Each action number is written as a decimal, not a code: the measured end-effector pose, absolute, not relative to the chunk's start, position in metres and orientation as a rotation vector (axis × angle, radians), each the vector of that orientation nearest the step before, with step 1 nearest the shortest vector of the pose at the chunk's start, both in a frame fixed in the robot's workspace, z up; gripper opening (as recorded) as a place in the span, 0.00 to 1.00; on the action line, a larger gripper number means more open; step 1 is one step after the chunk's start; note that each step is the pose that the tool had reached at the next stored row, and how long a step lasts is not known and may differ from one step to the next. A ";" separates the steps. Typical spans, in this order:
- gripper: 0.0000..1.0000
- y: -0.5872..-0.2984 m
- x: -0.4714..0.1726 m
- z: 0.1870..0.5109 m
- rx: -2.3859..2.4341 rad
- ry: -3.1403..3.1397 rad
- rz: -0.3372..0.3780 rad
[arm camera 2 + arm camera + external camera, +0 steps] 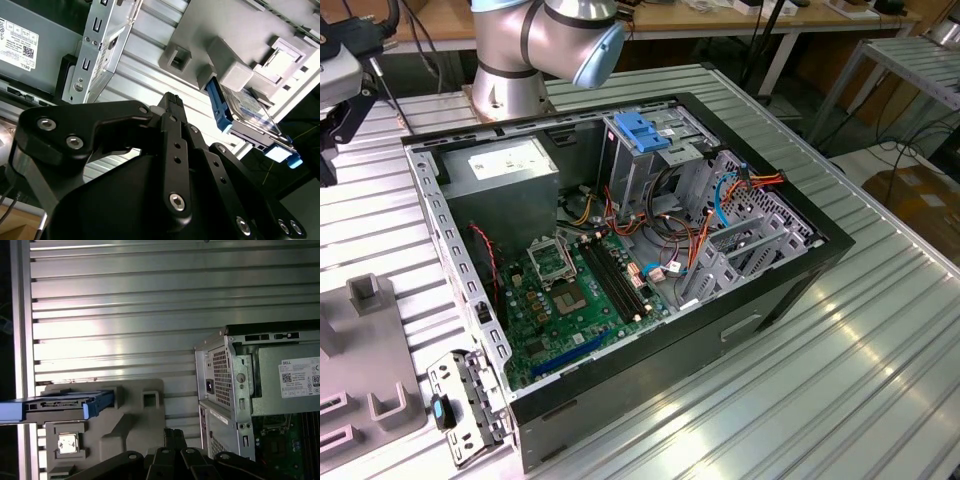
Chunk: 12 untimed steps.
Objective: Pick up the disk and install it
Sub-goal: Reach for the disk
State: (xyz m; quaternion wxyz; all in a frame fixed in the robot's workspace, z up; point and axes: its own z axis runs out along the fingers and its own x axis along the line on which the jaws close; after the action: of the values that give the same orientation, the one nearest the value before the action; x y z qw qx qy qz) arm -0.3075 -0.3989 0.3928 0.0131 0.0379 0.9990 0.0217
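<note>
Disk parked on edge in grey fixture, gripper empty, not yet on it.

Disk stands in a fixture slot on the ribbed table, outside the open PC case and apart from it; both wrist views show it. Gripper looks closed w/ nothing between the jaws, near the disk but not touching. Handling, my guess: rigid, dense for its size, smooth flat faces prob. slick, and shock-sensitive, so no knocks. The blue rails are plastic w/ end tabs and likely flex, so pinch across the two flat faces at the exposed edge, mid-length, not by the tabs. Counts: 1 disk, 2 blue rails, 1 fixture, 1 case, 1 gripper.
</note>
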 end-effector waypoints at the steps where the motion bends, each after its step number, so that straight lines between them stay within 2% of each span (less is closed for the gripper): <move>1: 0.11 -0.399 -0.308 0.393 0.118 3.113 0.068; 12: 0.11 -0.397 -0.323 0.392 0.122 3.132 0.068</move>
State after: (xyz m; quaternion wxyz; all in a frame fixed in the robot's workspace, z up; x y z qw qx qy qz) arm -0.3229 -0.3971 0.3920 0.0035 0.0388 0.9990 0.0216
